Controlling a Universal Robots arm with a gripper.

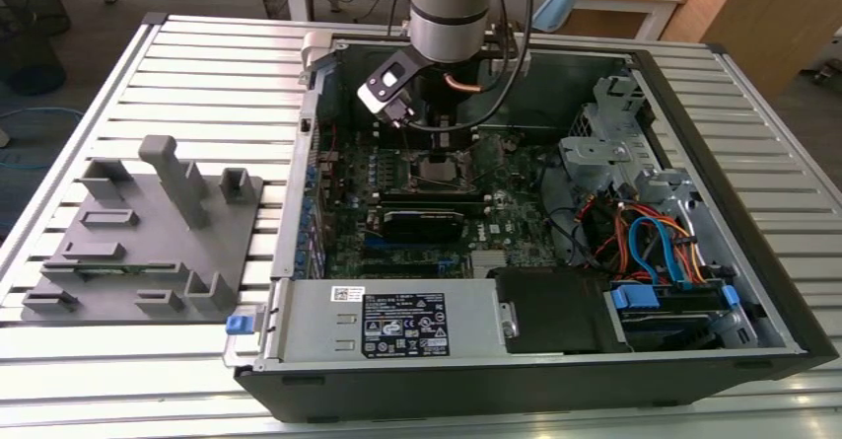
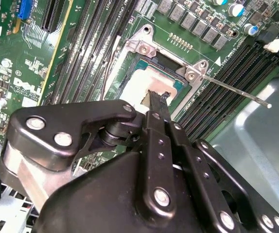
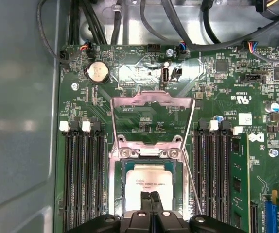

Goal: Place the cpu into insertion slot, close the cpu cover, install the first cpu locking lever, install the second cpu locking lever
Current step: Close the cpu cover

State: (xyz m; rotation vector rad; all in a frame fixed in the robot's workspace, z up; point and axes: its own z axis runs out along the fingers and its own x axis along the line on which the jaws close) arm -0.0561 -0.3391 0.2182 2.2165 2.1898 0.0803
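The cpu [image 3: 149, 177] lies in the insertion slot [image 3: 114, 180], directly under the gripper [image 3: 151, 195]. The gripper's fingers are pressed together, tips at the chip's top. Just beyond the gripper the cpu cover [image 3: 130, 101] stands flipped open. A thin locking lever [image 2: 236, 91] sticks out beside the slot.

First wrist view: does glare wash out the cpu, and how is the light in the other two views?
First wrist view: the cpu keeps its pale top readable, while the open cpu cover shines along its frame. Second wrist view: the cpu glares almost white. Exterior view: the case is dimmer inside than the bright slatted table.
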